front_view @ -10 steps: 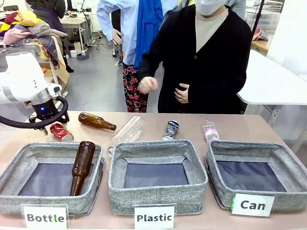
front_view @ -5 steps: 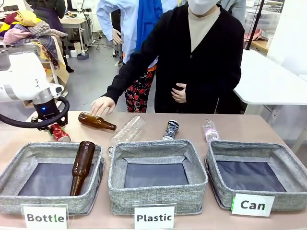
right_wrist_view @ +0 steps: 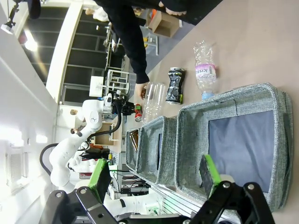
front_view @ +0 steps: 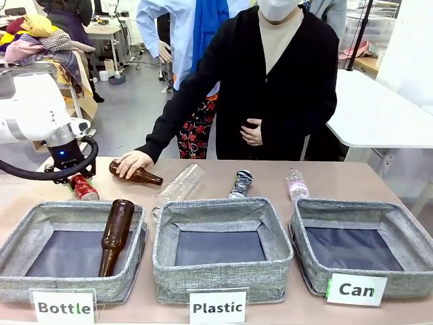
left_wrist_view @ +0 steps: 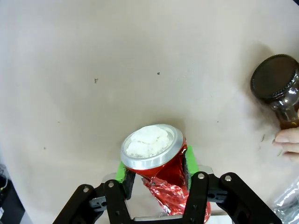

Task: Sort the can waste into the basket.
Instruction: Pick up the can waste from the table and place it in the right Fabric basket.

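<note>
2 crushed cans are the waste here. At the far left, the red can (front_view: 82,187) is behind the Bottle bin (front_view: 20,227), clamped across its crumpled waist between the green pads of the left gripper (left_wrist_view: 155,167). It looks light, thin-walled and already dented, so I'd judge a hard squeeze would just fold it further. The hold below the stiffer silver rim seems sound, though the foil-like skin may slip. Whether it rests on the table or hangs just off it I cannot tell, though its silver end is in plain view beside the gripper. Just right of it, a person's hand (front_view: 132,163) lies on a brown glass bottle (front_view: 142,175). Past the clear plastic bottle (front_view: 181,184), the black can (front_view: 240,183) lies at the far rim of the Plastic bin (front_view: 223,206), its print too small to read. It should handle likewise, best taken across its squashed middle. At the far right stands the Can basket (front_view: 406,220), dark floor bare, well apart from both cans. The right gripper (right_wrist_view: 155,176) hovers near it, jaws spread wide, holding nothing.
</note>
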`<state>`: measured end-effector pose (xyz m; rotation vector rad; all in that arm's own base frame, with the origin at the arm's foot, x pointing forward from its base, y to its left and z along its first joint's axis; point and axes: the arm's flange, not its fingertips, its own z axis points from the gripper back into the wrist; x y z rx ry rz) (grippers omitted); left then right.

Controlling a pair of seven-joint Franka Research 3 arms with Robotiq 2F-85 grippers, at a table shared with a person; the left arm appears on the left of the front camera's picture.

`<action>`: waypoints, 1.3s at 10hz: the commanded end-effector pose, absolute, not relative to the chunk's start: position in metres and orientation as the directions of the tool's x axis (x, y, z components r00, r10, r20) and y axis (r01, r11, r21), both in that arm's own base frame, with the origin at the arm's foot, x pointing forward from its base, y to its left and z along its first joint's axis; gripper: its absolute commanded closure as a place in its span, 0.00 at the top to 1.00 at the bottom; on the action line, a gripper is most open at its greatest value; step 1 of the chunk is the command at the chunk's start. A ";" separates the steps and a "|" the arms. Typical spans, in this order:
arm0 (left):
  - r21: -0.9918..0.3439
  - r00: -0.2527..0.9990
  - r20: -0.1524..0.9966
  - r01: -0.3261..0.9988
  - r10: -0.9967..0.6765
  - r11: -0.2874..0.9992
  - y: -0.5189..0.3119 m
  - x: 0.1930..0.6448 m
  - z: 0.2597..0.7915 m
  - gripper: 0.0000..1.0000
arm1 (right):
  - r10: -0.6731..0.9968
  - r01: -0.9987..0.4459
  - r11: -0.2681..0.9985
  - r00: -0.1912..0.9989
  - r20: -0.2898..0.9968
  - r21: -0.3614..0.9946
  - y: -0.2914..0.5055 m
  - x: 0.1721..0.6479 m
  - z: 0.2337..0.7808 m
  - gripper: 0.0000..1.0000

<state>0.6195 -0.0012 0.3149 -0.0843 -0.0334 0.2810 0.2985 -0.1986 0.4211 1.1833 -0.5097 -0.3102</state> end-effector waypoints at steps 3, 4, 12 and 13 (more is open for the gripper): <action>-0.190 0.954 0.191 -0.194 0.230 0.962 0.029 0.559 0.405 0.00 | -0.493 -0.066 0.345 0.836 0.241 0.936 -0.199 0.302 0.422 1.00; -0.204 0.946 0.249 -0.160 0.210 0.966 0.034 0.529 0.431 0.00 | -0.493 -0.066 0.345 0.836 0.241 0.936 -0.199 0.302 0.422 1.00; -0.184 0.926 0.364 0.174 -0.098 0.967 0.053 0.395 0.456 0.11 | -0.493 -0.066 0.345 0.836 0.241 0.936 -0.199 0.302 0.422 1.00; -0.184 0.926 0.364 0.174 -0.098 0.967 0.053 0.395 0.456 0.11 | -0.493 -0.066 0.345 0.836 0.241 0.936 -0.199 0.302 0.422 1.00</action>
